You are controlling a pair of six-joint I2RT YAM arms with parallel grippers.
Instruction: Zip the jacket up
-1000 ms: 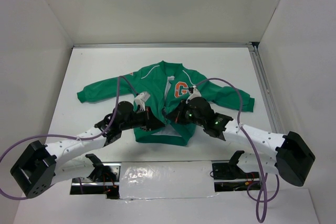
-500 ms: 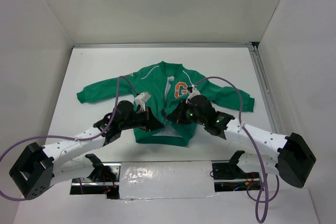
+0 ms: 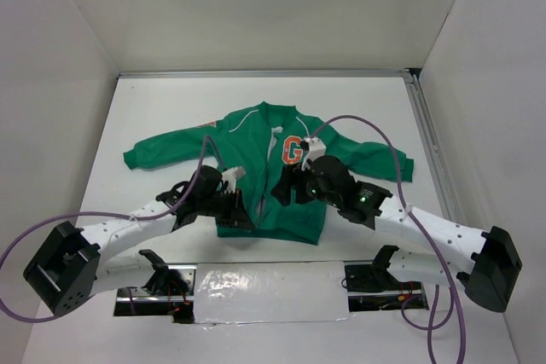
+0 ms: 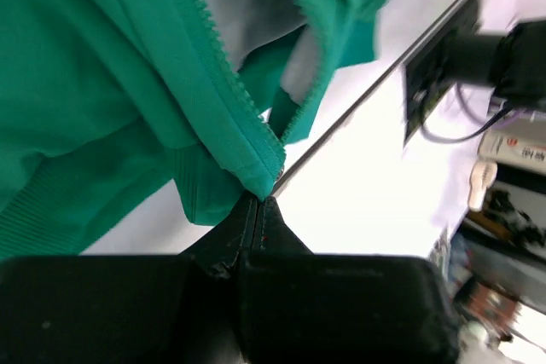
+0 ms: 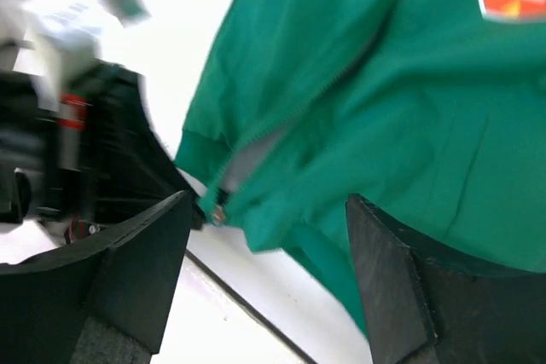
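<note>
One green jacket [image 3: 247, 138] lies spread mid-desk [image 3: 171, 100], with two arms at its hem. From above I cannot tell how the jaws stand. The left wrist view shows the left jaws pinching the jacket's bottom front corner. The right wrist view shows the right jaws spread over the zipper's [image 5: 299, 100] lower end.

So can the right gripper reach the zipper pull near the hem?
Probably yes: the right gripper is open, the zipper pull lies uncovered ahead of it; the left gripper pinches the jacket close by.
</note>
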